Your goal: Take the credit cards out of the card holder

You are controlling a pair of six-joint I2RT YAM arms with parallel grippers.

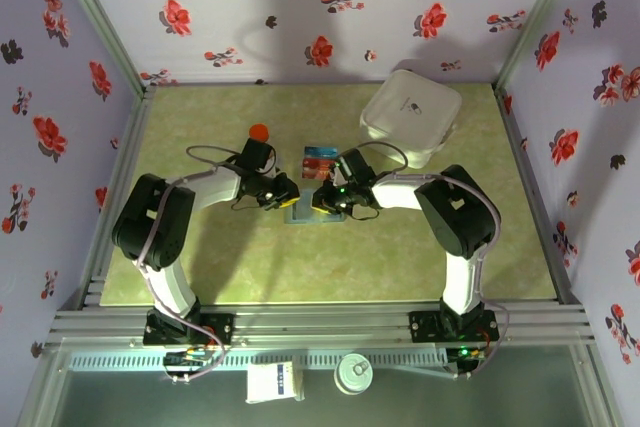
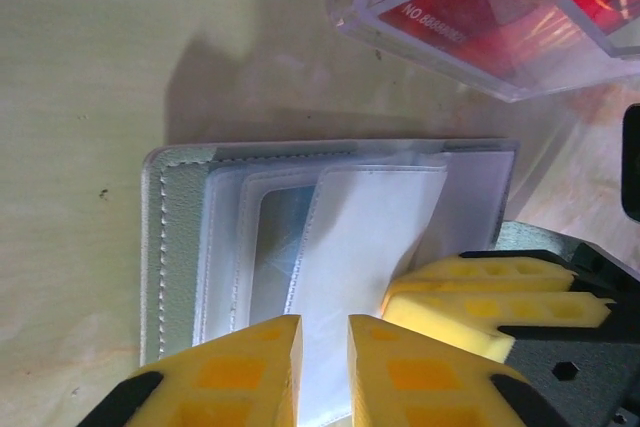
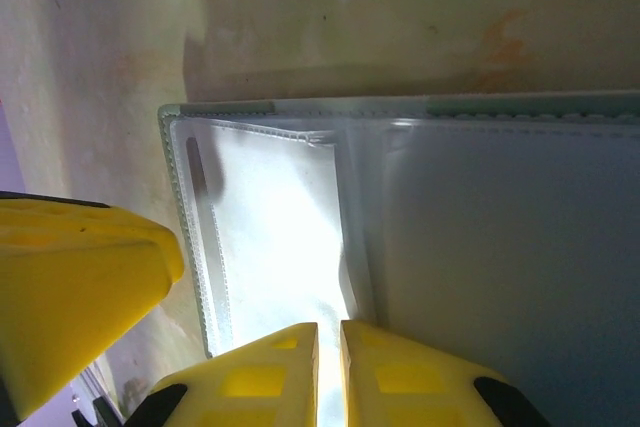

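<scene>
Left wrist: card holder (image 2: 180, 247) lies open on the table (image 2: 100, 47), just beside the clear box (image 2: 500, 72) holding a red card (image 2: 450, 12). My left gripper (image 2: 325, 367) sits a crack apart over a sleeve (image 2: 360, 237); the right gripper (image 3: 330, 372) is also a crack apart over a sleeve.

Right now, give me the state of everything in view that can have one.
Grey-blue bifold card holder, open, clear sleeves look empty.
Clear plastic box, holding red credit cards.
Large white rounded case, closed.
Left gripper, slightly open around a sleeve.
Right gripper, slightly open over the card holder's sleeve.
</scene>
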